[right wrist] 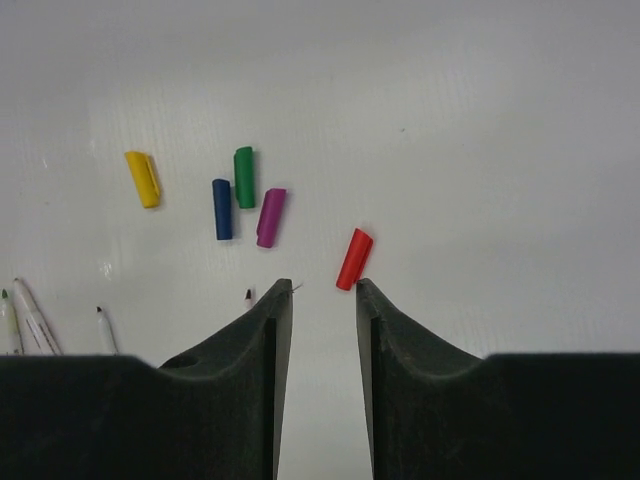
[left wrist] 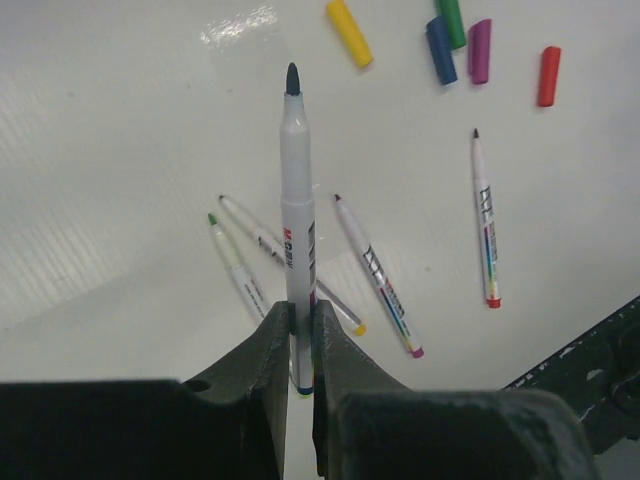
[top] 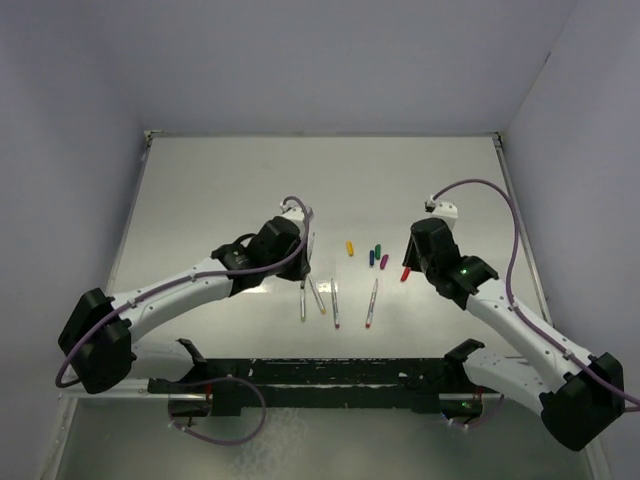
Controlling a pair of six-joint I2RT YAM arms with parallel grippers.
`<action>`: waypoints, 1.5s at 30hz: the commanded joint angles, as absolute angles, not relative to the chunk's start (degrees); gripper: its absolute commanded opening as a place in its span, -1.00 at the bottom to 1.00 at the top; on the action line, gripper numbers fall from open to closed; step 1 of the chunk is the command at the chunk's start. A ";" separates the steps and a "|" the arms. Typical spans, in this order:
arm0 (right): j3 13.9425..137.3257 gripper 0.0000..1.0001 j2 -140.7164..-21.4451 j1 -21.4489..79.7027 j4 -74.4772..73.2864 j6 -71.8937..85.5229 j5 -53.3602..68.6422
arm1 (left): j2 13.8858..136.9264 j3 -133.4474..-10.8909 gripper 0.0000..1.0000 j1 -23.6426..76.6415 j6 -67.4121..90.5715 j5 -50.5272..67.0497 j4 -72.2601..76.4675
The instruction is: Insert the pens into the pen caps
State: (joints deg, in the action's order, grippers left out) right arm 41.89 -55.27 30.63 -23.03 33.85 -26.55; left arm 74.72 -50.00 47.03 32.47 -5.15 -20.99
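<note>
- The clamped pen (left wrist: 297,200) sits between the fingers of the left gripper (left wrist: 301,310), its tip pointing straight ahead of the gripper, above the table (top: 220,190).
- The left-hand pen (left wrist: 237,262) lies on the table just left of those fingers.
- The crossing pen (left wrist: 255,232) runs beneath the clamped pen, from ahead-left to behind-right.
- The near-right pen (left wrist: 378,278) lies right of the fingers; the far-right pen (left wrist: 486,225) lies further right, apart.
- The nearest cap (right wrist: 354,259) lies just ahead of the right gripper (right wrist: 320,290), beside its right-hand fingertip and outside the gap.
- Ahead-left of that gripper lie the fourth cap (right wrist: 271,217), the farthest cap (right wrist: 243,177) and the second cap (right wrist: 222,209), close together.
- The leftmost cap (right wrist: 142,179) lies apart, further left.
</note>
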 commanded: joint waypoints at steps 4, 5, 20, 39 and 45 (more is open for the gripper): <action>42.79 -0.29 -52.84 30.59 -15.96 29.22 -19.71 | 72.55 -48.63 -1.00 47.13 28.17 1.32 -10.37; 42.12 -0.30 -52.41 30.59 -14.68 29.01 -19.60 | 72.28 -48.16 -1.00 47.12 28.20 2.02 -9.62; 44.70 -0.41 -66.86 30.59 -9.06 26.57 -12.52 | 69.23 -40.92 -1.00 47.15 30.81 4.63 -2.32; 47.80 -0.33 -80.48 30.59 -3.14 25.58 -9.18 | 70.06 -37.98 -1.00 47.12 30.54 8.28 2.24; 48.82 -0.35 -83.56 30.63 -2.48 25.41 -8.62 | 70.44 -37.88 -1.00 47.19 31.10 7.81 1.85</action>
